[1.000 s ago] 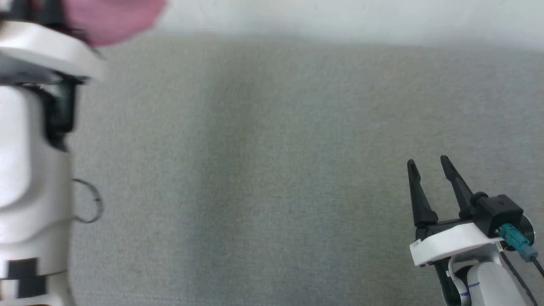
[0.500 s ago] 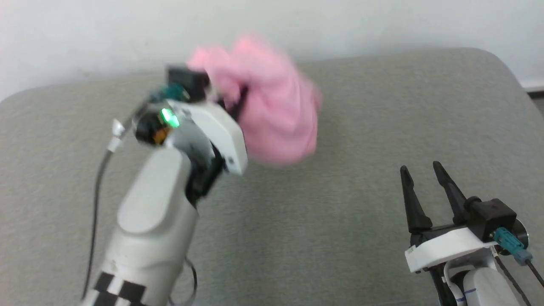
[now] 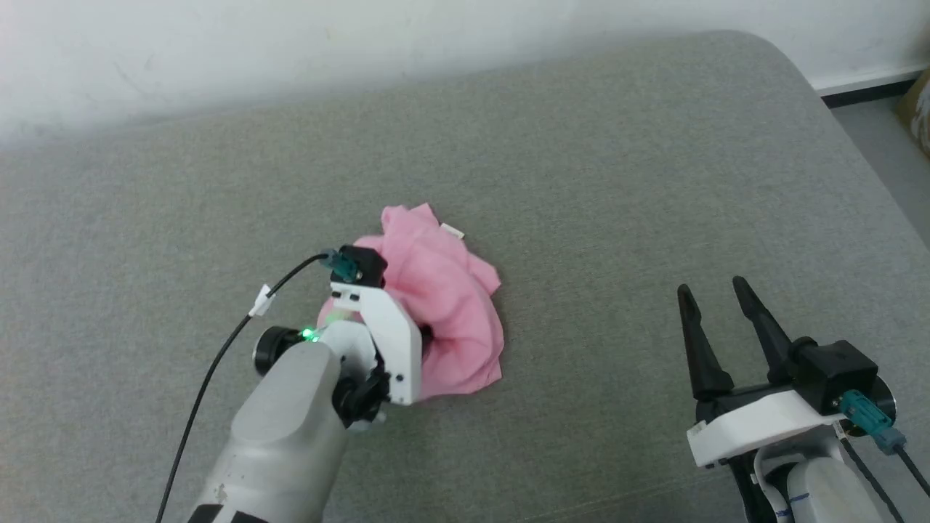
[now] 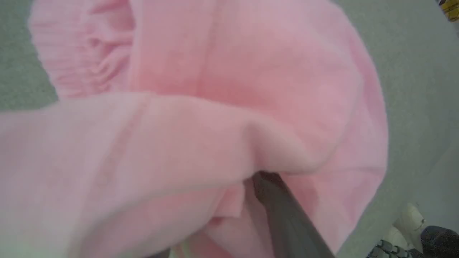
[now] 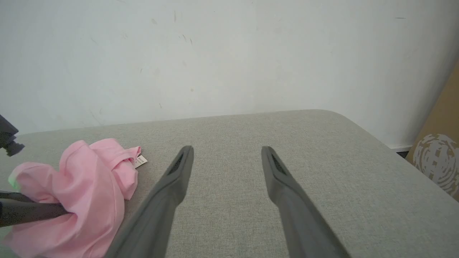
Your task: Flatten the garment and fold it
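Observation:
The garment is a crumpled light-pink heap on the grey padded surface, with a small white label at its far edge. My left gripper reaches into the heap's near left side. Pink cloth drapes over its fingers. One dark finger shows, standing well off to the right, so the jaws are apart with folds lying between them. In the right wrist view the garment lies at the lower left. My right gripper stands open and empty, well to the right of the garment.
A white wall runs along the far side of the surface. The surface's rounded right edge drops to the floor. A cardboard panel leans at the far right. A black cable trails from my left wrist.
The head camera has shifted. My left arm has brought the garment down from the air, and it now lies on the surface. The right gripper has stayed open.

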